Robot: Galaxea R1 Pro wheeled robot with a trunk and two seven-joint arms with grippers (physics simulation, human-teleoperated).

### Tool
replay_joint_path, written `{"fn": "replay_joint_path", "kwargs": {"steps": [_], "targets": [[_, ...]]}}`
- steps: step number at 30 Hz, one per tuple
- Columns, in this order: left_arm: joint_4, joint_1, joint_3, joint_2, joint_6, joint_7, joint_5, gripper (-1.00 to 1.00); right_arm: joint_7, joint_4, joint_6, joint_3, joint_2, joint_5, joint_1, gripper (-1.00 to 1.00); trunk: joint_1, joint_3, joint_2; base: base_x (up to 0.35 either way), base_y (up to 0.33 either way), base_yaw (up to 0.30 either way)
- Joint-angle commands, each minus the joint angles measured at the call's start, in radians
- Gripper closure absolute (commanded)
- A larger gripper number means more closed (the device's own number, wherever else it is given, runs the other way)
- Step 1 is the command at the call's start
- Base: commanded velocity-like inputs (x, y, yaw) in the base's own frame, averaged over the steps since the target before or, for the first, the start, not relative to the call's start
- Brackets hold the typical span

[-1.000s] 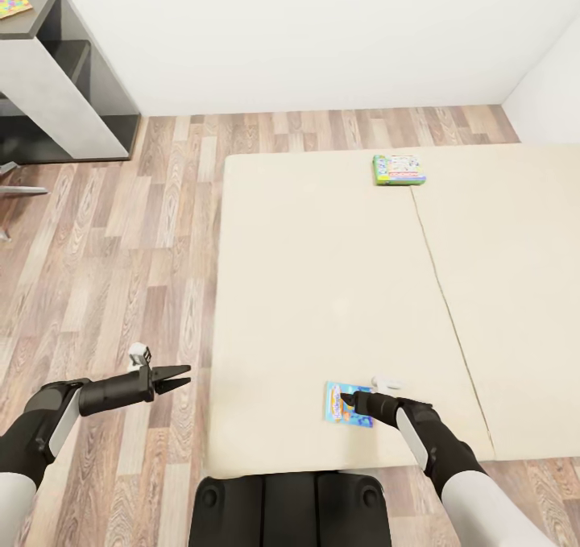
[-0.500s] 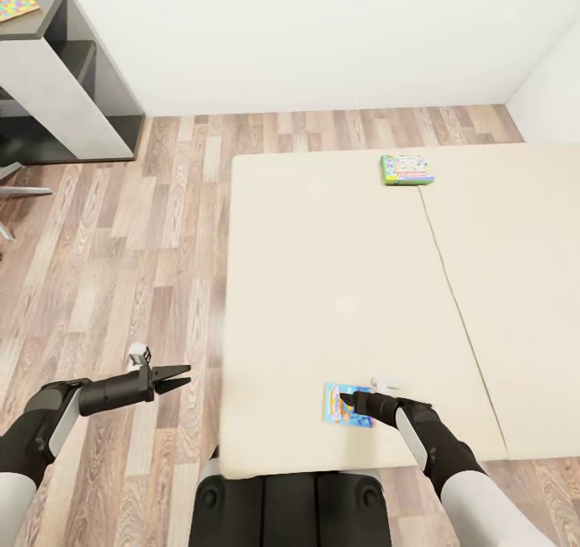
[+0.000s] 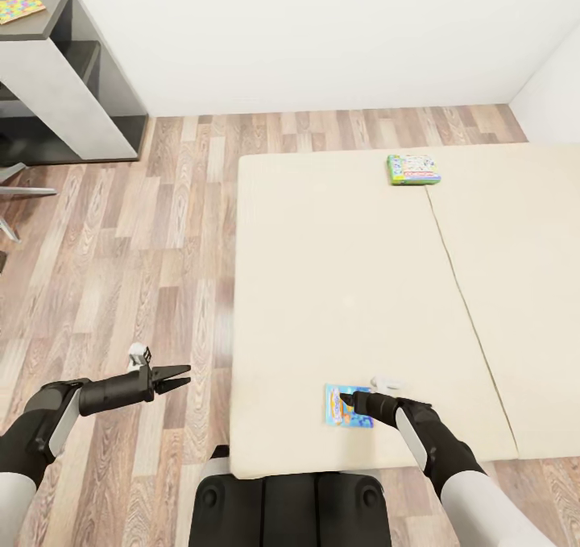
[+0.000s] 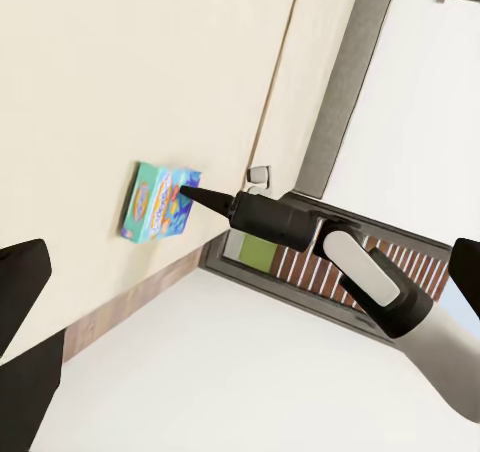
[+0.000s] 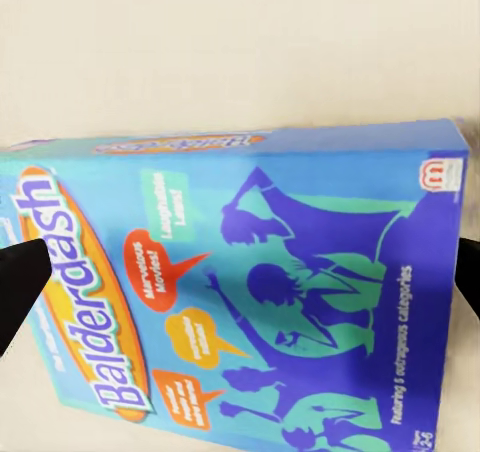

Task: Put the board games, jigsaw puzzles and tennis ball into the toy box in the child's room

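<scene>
Blue board game [image 3: 349, 404] lifted off bed [image 3: 338, 289], directly under right gripper [image 3: 346, 401], gripped between its jaws; left gripper [image 3: 179, 379] farther off, apparently parted.

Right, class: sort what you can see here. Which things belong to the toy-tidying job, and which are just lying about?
Job:
blue board game under the right gripper
green board game further up the bed
jigsaw puzzle

Lying about:
dark-topped cabinet
wood floor
</scene>
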Motion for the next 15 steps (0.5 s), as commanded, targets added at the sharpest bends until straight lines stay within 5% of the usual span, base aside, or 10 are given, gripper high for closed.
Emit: {"fn": "replay_joint_path", "kwargs": {"steps": [1, 15], "targets": [[0.000, 0.000, 0.000, 0.000, 0.010, -0.002, 0.002, -1.00, 0.002, -0.001, 0.007, -0.002, 0.000, -0.006, 0.000, -1.00, 0.001, -0.001, -0.001, 0.000, 0.114, 0.000], [0.000, -0.001, 0.000, 0.000, 0.010, -0.002, 0.002, -1.00, 0.002, -0.001, 0.007, -0.002, 0.017, -0.003, 0.000, -1.00, 0.001, -0.001, -0.001, -0.012, 0.068, 0.000]]}}
